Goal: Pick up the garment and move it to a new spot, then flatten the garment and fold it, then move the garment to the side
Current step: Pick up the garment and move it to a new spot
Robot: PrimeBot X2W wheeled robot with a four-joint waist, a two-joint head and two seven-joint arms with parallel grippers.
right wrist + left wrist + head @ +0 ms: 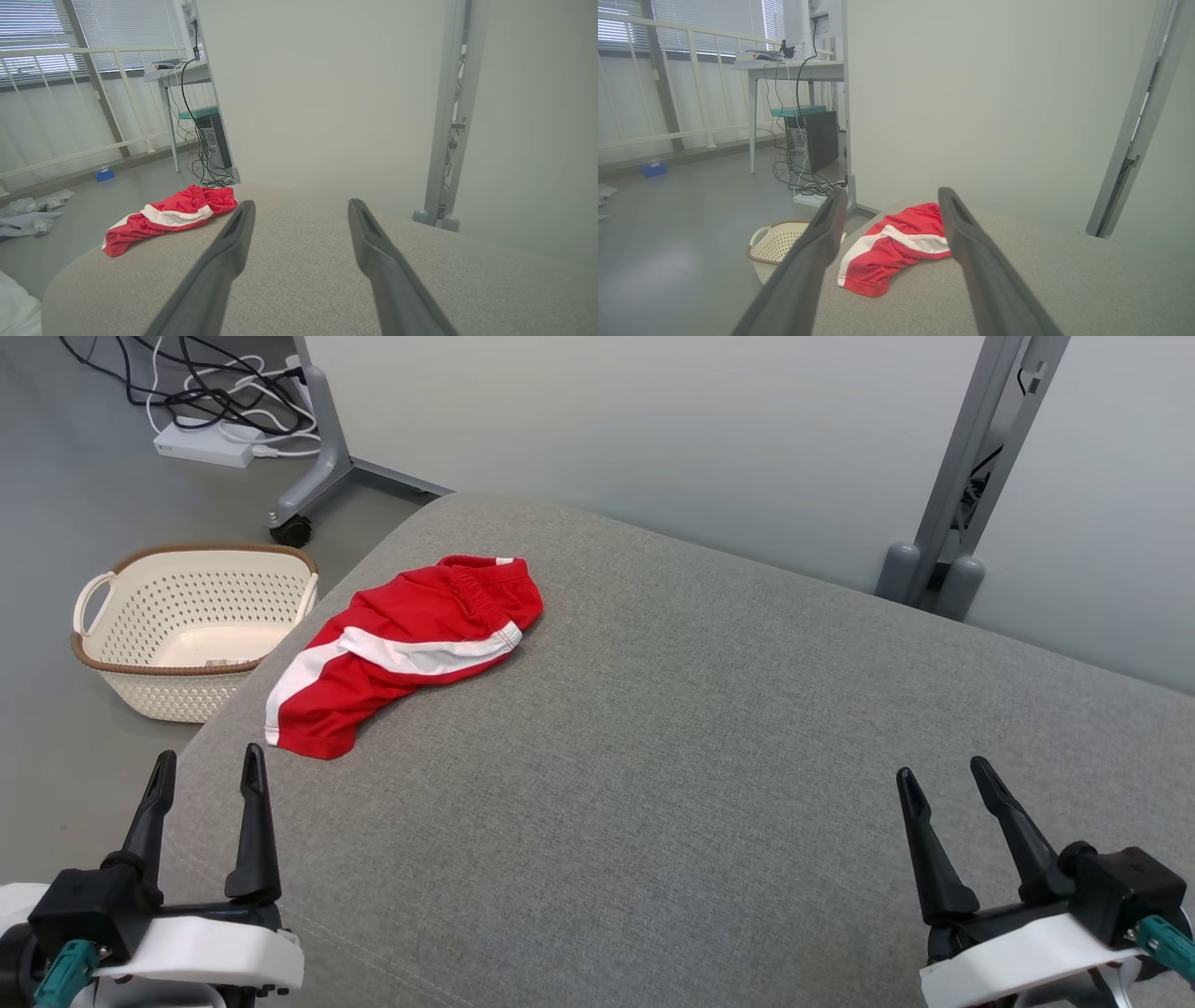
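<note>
Garment (pixel 411 649): red shorts with a white stripe, crumpled at the far left corner of the grey surface (pixel 653 756).
Basket (pixel 187 705): on the floor beside that corner.
Left end effector (pixel 209 756): fingers spread, empty, near the shorts.
Right end effector (pixel 941 769): fingers spread, empty, well apart from them.

Long black tapered fingers (pixel 254 831) on left pincer (pixel 209 754) and right pincer (pixel 942 767), white wrist shells (pixel 201 952), teal connectors (pixel 65 973).

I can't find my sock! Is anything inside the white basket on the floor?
The part of the basket's bottom that shows looks bare and pale. Its near wall hides the front strip of the bottom, so something small could lie there unseen.
</note>
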